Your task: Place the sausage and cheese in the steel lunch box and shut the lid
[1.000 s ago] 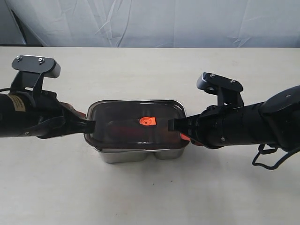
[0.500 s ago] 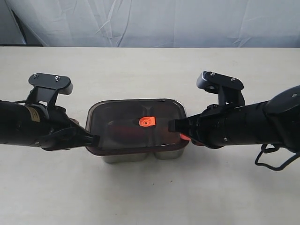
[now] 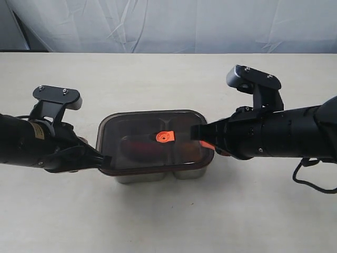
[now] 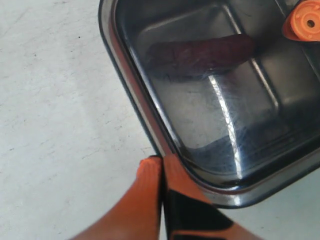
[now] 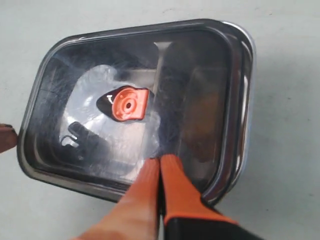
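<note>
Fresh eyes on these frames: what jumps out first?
A dark smoky translucent lid with a small orange centre valve sits on the shiny rectangular steel lunch box mid-table. The shut left gripper is at the lid's left edge, the shut right gripper over its right end. A red sausage shows dimly through the lid.

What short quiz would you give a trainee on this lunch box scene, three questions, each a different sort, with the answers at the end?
1. Fill in: the left gripper and the right gripper both have their jaws ____.
2. True or false: the lid lies on top of the steel lunch box.
3. Pick one: the sausage is A) outside the box, B) inside the box, under the lid, C) on top of the lid.
Key: 1 shut; 2 true; 3 B.
</note>
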